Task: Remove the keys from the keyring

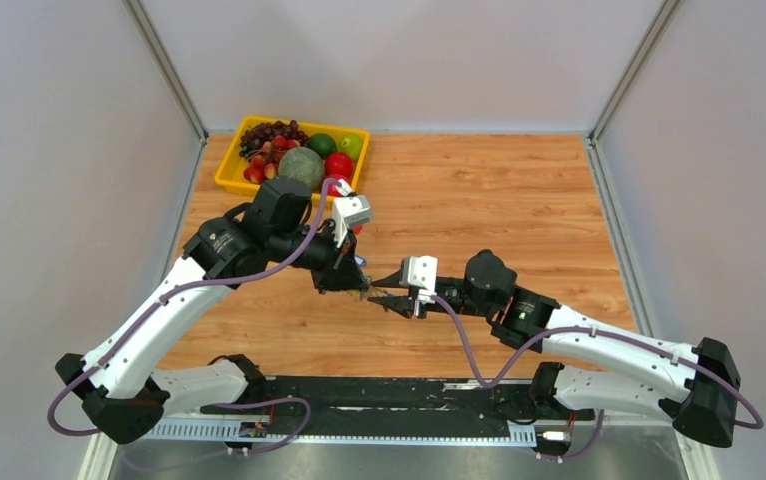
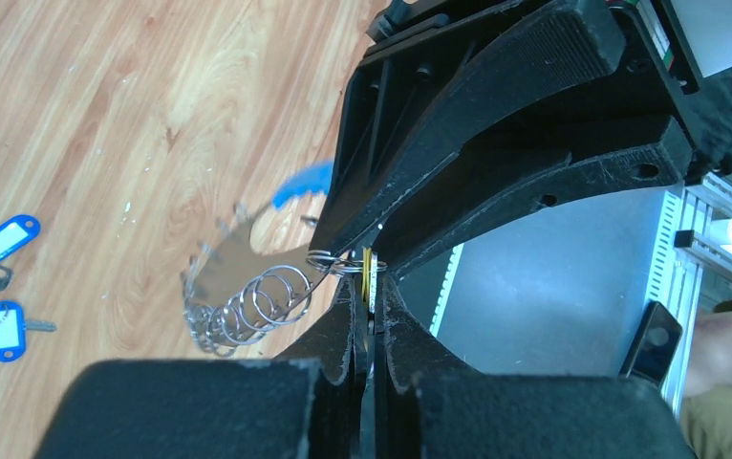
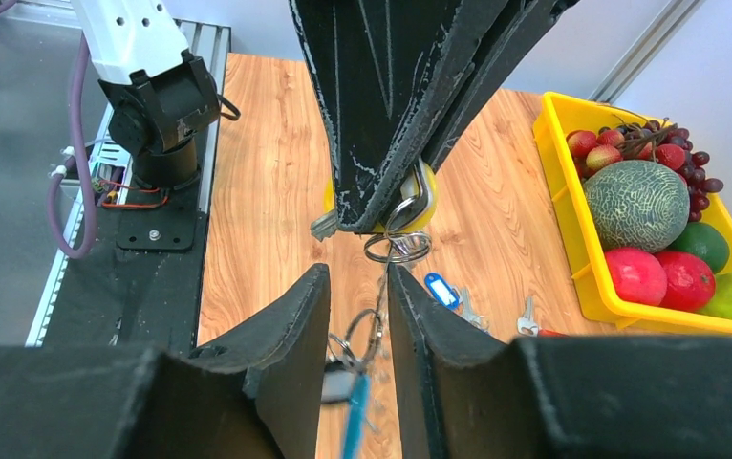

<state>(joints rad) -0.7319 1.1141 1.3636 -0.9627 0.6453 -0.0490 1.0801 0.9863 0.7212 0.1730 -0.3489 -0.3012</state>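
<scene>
White arms (image 1: 149,325), black joints, purple cables (image 1: 469,350).

**A robot test cell in a laboratory**

A laboratory setup is indicated. A wood-grain worktop (image 1: 479,190) is enclosed by plain grey panels (image 1: 59,150) held in aluminium framing (image 1: 169,70). Two robot arms (image 1: 149,330) are bolted to a black base rail (image 1: 399,395) at the near edge, with exposed purple cables (image 1: 469,350) looped along them. A yellow tray (image 1: 227,170) of fruit is set in the far corner as a prop.

Shiny metal keyring (image 2: 247,306), matt wood-grain table (image 2: 104,115)
</scene>
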